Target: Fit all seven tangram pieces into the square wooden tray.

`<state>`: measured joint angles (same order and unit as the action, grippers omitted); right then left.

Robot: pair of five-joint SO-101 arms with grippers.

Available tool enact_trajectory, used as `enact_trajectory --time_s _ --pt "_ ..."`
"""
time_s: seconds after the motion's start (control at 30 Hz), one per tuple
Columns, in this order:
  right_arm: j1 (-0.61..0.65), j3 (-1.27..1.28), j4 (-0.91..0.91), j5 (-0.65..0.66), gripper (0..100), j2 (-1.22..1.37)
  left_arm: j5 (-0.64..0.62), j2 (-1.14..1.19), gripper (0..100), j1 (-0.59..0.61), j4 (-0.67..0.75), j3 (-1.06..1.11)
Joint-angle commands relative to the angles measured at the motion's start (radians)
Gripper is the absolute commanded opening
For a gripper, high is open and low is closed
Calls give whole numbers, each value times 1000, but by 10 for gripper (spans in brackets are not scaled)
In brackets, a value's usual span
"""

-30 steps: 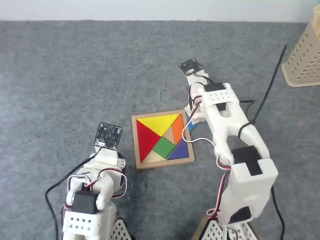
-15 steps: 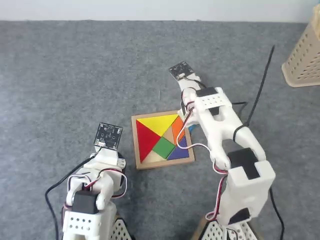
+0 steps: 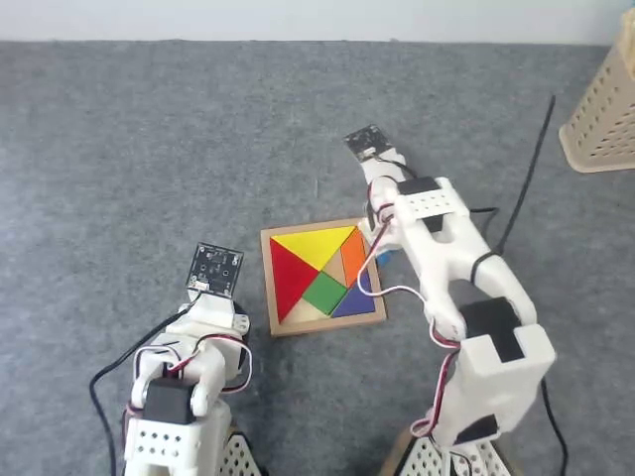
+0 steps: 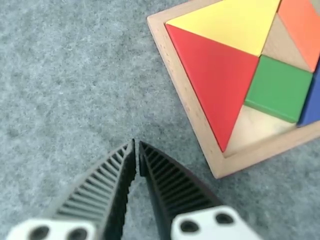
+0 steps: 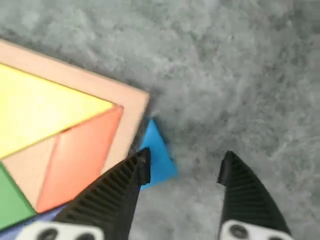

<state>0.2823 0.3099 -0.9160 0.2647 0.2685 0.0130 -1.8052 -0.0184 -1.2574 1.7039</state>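
Your right gripper (image 5: 186, 157) has swung back over the blue triangle (image 5: 156, 161) beside the tray (image 5: 129, 125), jaws spread, nothing grasped yet.

Surface: a grey carpet-like mat (image 3: 149, 129) covers the table from my high view, short felted pile flecked light and dark; both wrist views show the same nap close up.
Basket: a beige perforated basket (image 3: 607, 99) stands on the mat at the far right edge, cut off by the frame, with rows of small holes in its walls and a base rim that flares out.
Cable: I see a thin black cable (image 3: 534, 149) sticking out slantwise from my right arm above the mat, near the basket but not touching it.
Back edge: a pale strip (image 3: 298, 18) runs beyond the mat's far side; I cannot tell what it is.
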Motion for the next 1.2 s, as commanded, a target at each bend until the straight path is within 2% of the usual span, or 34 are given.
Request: enact_trajectory --time_s 0.0,0.2,0.4,0.53,0.67,1.0,1.17 --pt "-82 12 -24 12 186 -27 -6 -20 12 2 -6 -19" --pt "-160 -3 -31 11 187 -36 -6 -20 12 2 -6 -19" --pt "-62 -32 -125 15 187 -105 -6 -20 12 2 -6 -19" --pt "-22 14 -119 31 188 -163 -6 -20 12 2 -6 -19" --pt "-35 78 -45 75 188 -165 -6 -20 12 2 -6 -19" --pt "-76 98 10 84 184 -76 -6 -20 12 2 -6 -19" --pt "-81 46 -31 83 184 -47 -6 -20 12 2 -6 -19"
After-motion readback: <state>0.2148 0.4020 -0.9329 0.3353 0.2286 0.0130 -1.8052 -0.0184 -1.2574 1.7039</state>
